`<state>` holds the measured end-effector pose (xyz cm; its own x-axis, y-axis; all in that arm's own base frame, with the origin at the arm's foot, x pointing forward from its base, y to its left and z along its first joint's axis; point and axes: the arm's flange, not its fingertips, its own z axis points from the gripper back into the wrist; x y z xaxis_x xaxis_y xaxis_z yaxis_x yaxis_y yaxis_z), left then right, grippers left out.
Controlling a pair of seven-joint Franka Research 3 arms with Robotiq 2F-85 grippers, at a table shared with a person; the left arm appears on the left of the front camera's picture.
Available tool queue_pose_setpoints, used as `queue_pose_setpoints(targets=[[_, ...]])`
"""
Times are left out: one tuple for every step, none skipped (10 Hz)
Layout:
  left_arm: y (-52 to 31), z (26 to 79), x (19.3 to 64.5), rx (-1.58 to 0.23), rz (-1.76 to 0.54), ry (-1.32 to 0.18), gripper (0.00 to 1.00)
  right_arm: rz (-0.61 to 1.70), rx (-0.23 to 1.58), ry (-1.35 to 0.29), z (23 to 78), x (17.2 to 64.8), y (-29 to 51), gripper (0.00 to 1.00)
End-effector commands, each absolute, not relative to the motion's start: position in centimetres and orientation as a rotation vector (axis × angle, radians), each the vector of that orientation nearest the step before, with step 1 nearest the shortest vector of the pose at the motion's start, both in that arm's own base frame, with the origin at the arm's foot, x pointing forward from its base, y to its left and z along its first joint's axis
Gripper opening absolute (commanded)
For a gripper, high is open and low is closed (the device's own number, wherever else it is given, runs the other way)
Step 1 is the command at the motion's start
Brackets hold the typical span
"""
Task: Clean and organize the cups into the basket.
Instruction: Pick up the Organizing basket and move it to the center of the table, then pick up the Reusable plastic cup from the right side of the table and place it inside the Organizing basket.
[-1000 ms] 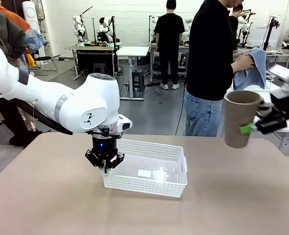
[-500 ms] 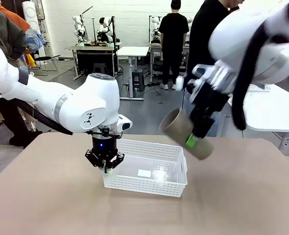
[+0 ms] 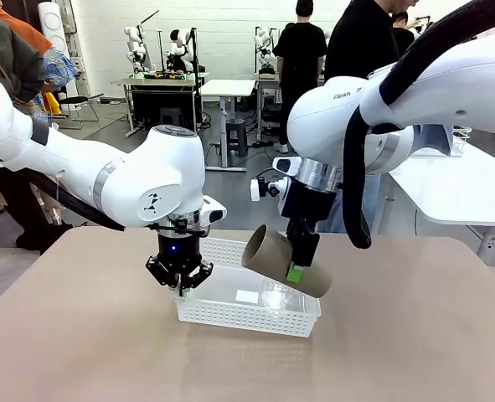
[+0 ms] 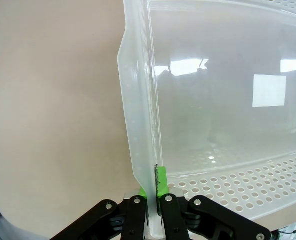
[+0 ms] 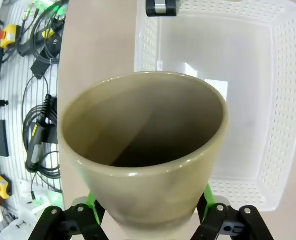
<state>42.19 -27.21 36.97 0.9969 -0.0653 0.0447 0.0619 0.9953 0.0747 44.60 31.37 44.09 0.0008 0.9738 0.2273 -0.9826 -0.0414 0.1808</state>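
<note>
The white lattice basket (image 3: 301, 316) sits mid-table with nothing in it. My left gripper (image 3: 181, 290) is shut on the rim of its left wall; the left wrist view has that rim (image 4: 137, 150) pinched between the green pads of the gripper (image 4: 150, 197). A tan-brown cup (image 3: 268, 255) hangs tilted above the basket's right half, mouth toward the left, with my right gripper (image 3: 296, 268) shut on its body. The right wrist view looks into the cup's mouth (image 5: 142, 150) over the basket floor (image 5: 248, 75).
A person in a black top (image 3: 360, 50) stands at the far side of the table. A white table (image 3: 456, 188) lies to the right. Bare tan tabletop (image 3: 398, 352) surrounds the basket. Cables and tools (image 5: 22, 125) lie on a white surface beyond the table edge.
My right arm swung in from the far right, carrying the tan cup down and leftward until it hangs over the basket. My left gripper and the basket stayed put.
</note>
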Motion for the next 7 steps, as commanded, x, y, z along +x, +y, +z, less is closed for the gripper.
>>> queue_pose_setpoints(targets=[[-27.2,37.0,42.0,0.077,-0.063,-0.049,0.00,1.563,0.301,-0.051,44.9,43.8,30.0,0.85],[-27.2,37.0,42.0,0.077,-0.063,-0.049,0.00,1.579,0.326,-0.034,44.1,44.6,31.4,0.85],[-27.2,37.0,42.0,0.077,-0.063,-0.049,0.00,1.579,0.326,-0.034,44.1,44.6,31.4,0.85],[-27.2,37.0,42.0,0.077,-0.063,-0.049,0.00,1.579,0.326,-0.034,44.1,44.6,31.4,0.85],[-27.2,37.0,42.0,0.077,-0.063,-0.049,0.00,1.579,0.326,-0.034,44.1,44.6,31.4,0.85],[-27.2,37.0,42.0,0.077,-0.063,-0.049,0.00,1.579,0.326,-0.034,44.1,44.6,31.4,0.85],[-27.2,37.0,42.0,0.077,-0.063,-0.049,0.00,1.579,0.326,-0.034,44.1,44.6,31.4,0.85]])
